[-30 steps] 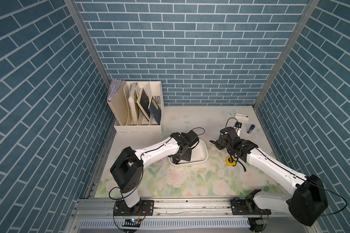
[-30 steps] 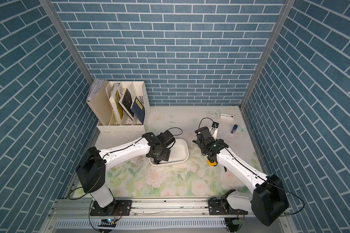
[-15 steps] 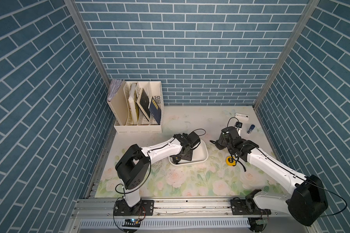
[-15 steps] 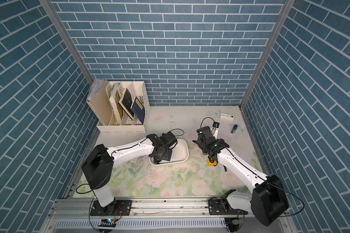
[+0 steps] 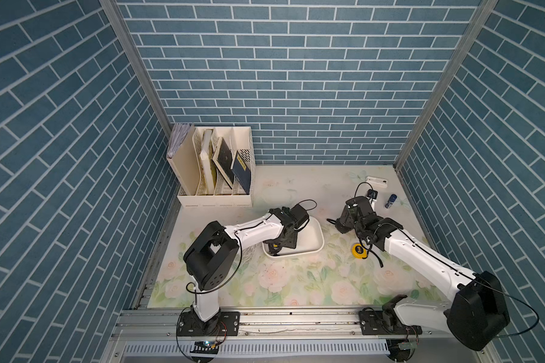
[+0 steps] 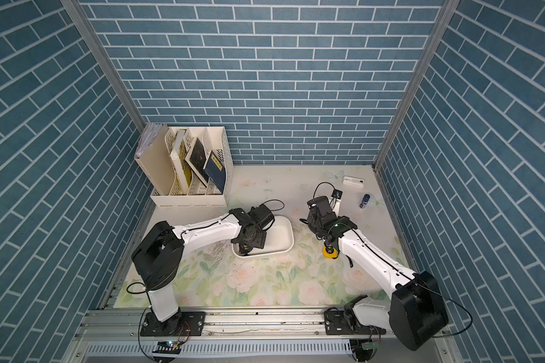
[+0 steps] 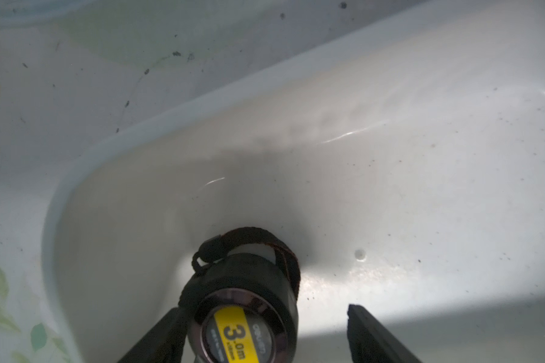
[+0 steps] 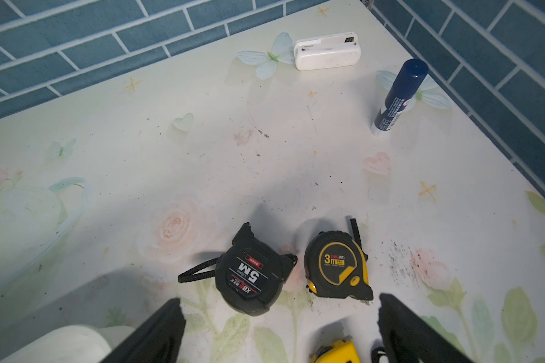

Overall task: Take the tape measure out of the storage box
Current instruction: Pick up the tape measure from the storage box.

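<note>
The storage box (image 5: 315,248) (image 6: 285,248) is a shallow white tub in the middle of the table. A black tape measure (image 7: 243,320) with a yellow 3.0 m label and a dark strap lies in a corner of the storage box (image 7: 139,138). My left gripper (image 7: 265,311) (image 5: 277,246) reaches down into that corner, open. One of its fingers (image 7: 164,333) touches the tape measure's side. The other finger (image 7: 368,333) stands clear of it. My right gripper (image 8: 280,301) hangs open over the table right of the box, holding nothing.
Three other tape measures lie on the table by my right gripper: a black 5M one (image 8: 249,276), a black-and-yellow 3m one (image 8: 337,264) and a yellow one (image 5: 359,251). A glue stick (image 5: 390,201) and a small white case (image 5: 376,181) sit back right. A cream file organiser (image 5: 214,176) stands back left.
My left arm's elbow has swung to the right while its gripper stayed in the box's near corner. The right arm has not moved.
</note>
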